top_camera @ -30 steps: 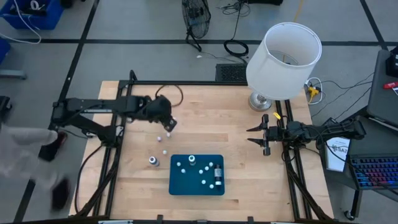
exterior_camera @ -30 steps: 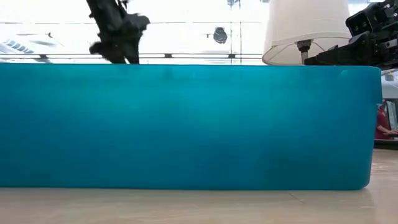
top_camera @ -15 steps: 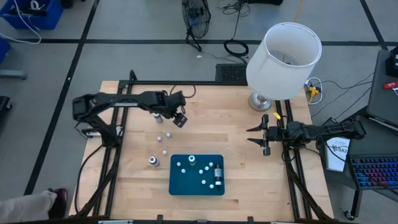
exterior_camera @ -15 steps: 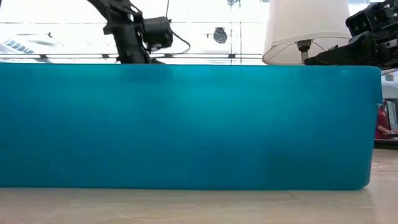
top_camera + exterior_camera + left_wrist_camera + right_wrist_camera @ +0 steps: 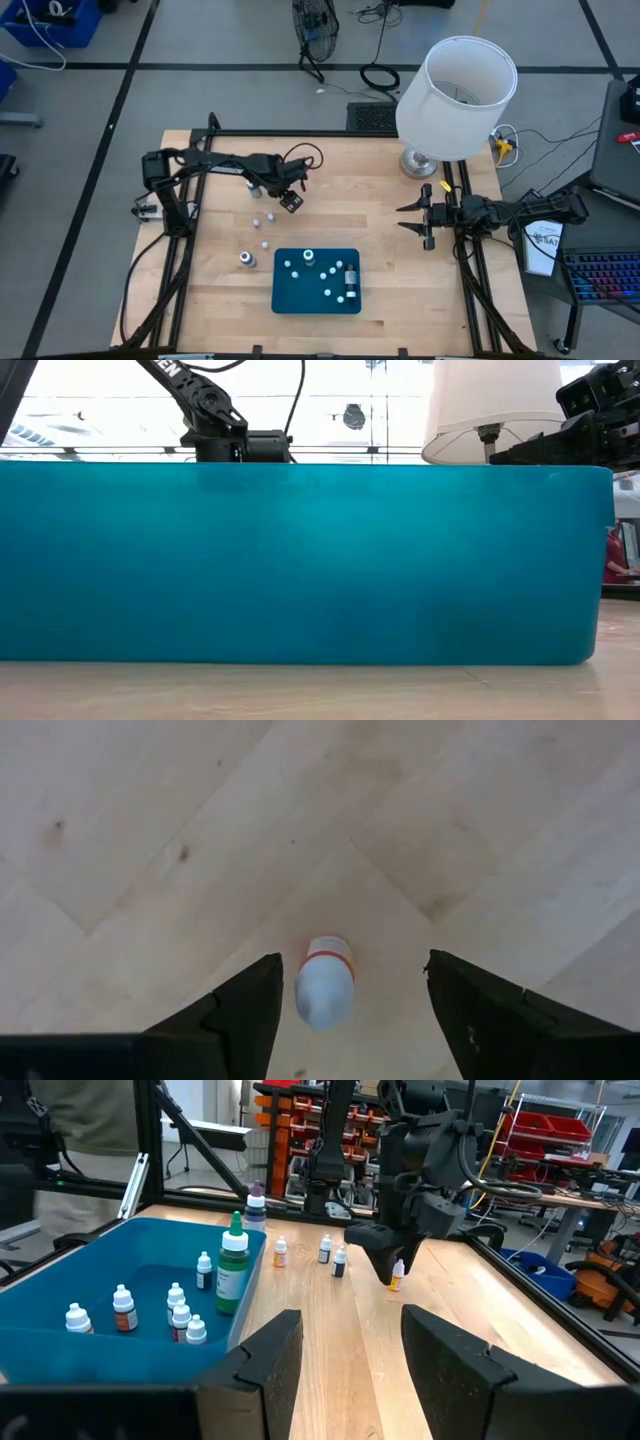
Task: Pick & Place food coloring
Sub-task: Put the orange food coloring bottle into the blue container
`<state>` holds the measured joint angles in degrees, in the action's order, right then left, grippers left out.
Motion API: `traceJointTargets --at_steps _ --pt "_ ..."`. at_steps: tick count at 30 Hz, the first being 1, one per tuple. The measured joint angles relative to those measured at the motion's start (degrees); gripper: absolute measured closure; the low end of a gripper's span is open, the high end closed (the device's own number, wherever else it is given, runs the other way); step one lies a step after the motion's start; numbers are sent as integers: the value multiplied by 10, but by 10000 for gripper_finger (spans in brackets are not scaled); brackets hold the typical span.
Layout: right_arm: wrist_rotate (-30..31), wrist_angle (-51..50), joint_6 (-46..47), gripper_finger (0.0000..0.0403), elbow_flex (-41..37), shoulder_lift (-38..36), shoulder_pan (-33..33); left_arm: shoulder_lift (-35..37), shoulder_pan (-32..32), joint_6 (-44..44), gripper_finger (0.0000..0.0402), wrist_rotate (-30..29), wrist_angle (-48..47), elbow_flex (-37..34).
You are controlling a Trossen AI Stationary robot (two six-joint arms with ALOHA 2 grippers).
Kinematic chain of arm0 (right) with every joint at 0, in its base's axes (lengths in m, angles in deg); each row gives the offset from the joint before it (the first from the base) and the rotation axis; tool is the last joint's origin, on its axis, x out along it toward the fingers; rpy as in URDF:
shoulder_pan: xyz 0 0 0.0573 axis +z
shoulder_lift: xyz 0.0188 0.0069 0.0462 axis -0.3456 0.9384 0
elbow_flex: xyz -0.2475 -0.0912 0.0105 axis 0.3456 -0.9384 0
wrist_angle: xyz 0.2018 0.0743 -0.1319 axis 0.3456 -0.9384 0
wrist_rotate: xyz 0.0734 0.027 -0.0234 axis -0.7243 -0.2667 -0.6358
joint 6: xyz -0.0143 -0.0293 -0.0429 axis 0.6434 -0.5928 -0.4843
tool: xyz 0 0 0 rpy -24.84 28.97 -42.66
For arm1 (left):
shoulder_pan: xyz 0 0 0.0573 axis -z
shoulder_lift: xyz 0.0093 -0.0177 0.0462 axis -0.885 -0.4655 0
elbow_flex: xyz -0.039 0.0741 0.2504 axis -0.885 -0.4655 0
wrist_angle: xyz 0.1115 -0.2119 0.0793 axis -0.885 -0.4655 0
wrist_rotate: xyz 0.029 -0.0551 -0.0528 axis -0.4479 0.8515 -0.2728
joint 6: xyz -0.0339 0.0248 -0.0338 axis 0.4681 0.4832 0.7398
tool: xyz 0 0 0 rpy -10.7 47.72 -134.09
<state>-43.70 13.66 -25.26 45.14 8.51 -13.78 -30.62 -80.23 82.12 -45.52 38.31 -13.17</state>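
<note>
Over the far left of the table: left gripper (image 5: 291,201) hanging low, fingers spread apart, holding nothing.
Between those fingers: one small bottle (image 5: 324,994), white cap and an orange ring, standing on the bare wood, seen from above, closer to one finger than the other.
Right side of the table: right gripper (image 5: 427,222) waiting above the table near the lamp (image 5: 456,85), fingers part way apart, empty.
Near front middle: blue tray (image 5: 284,302) already holding several food coloring bottles (image 5: 176,1312), among them a taller green one (image 5: 233,1265).
Left on the wood: a few more small bottles (image 5: 262,219) between the left gripper and the tray, plus one grey one (image 5: 245,259) just beside the tray.
Risk one: bottle not in the middle of the gap, so likely pushed sideways or knocked over by the nearer finger on closing.
Risk two: tiny round bottle, so probably slippery and quick to pop out or roll away if squeezed on the cap instead of the body.
Risk three: neighbours close by, so maybe bumped if coming down crooked.
Risk four: tray crowded, so a drop from too high could topple those inside.
</note>
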Motion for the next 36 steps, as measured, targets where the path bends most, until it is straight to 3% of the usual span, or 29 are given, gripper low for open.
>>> traceJointTargets --at_steps 8,36 --pt "0 0 0 241 0 0 0 0 0 -3 170 -2 0 0" --pt "0 0 0 241 0 0 0 1 -16 -27 306 -3 -13 0"
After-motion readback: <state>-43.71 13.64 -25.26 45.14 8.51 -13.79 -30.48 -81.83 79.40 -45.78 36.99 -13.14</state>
